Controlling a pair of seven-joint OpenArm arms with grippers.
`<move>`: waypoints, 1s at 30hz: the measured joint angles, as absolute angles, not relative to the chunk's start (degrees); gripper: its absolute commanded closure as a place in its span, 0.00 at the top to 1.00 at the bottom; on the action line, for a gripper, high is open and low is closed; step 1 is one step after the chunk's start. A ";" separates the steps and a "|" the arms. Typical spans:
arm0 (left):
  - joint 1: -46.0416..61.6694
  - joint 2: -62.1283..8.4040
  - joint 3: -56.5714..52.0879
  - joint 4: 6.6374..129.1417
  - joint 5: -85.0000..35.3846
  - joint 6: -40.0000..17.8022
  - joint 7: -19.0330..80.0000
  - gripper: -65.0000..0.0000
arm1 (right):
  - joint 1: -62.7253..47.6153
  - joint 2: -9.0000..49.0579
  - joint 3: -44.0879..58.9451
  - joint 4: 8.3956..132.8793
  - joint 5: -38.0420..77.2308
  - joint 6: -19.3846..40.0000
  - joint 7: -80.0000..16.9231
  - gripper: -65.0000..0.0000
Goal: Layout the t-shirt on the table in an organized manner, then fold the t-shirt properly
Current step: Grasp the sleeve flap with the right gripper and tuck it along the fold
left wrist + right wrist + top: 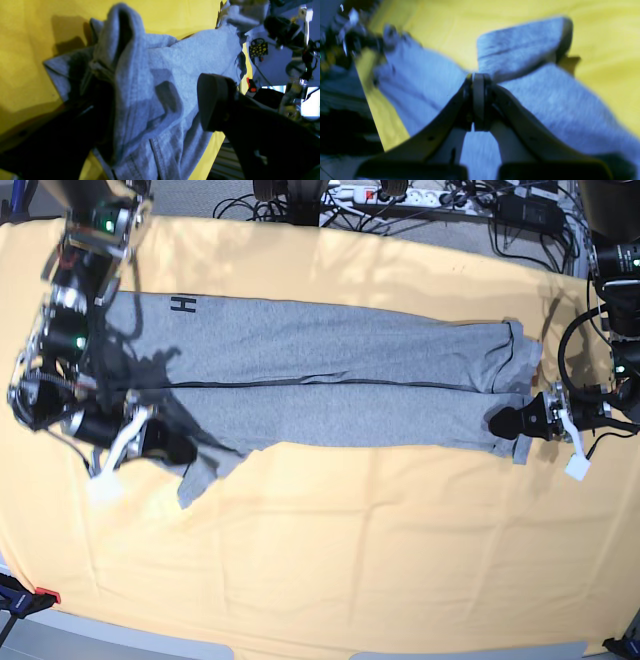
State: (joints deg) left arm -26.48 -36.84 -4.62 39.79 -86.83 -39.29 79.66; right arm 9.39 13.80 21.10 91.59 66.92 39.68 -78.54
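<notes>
The t-shirt (320,375) lies stretched into a long horizontal band across the far half of the table (330,560), folded lengthwise so that a dark seam line runs along its middle. The fabric is heather-grey knit with a fine mottled texture; black block lettering shows at its upper left corner in the base view. A loose flap hangs from the lower left edge toward the near side. The table cover is a pale yellow-orange cloth with faint crease lines.

The right gripper (478,77) is closed on the t-shirt: in its wrist view the two tapered fingers meet at the tips with a pinch of grey cloth between them, and a short sleeve-shaped panel stands up behind.

The left gripper (508,423) sits at the opposite end of the band, jaws spread wide. In its wrist view one dark rounded pad (215,100) hovers over bunched, ridged folds with visible stitched hems; no cloth is clamped.
</notes>
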 measured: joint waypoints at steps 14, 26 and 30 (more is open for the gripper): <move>-26.48 -36.84 -4.62 39.75 -86.80 -39.53 79.57 0.76 | -14.55 19.35 21.82 125.19 67.57 39.70 -78.28 0.00; -26.50 -36.84 -4.62 39.72 -86.80 -39.51 79.57 0.76 | -15.16 19.05 23.00 123.22 47.92 39.68 -56.55 0.56; -26.50 -36.84 -4.62 39.72 -86.74 -39.51 79.61 0.76 | -11.20 18.44 22.98 115.02 48.49 38.37 -56.64 0.56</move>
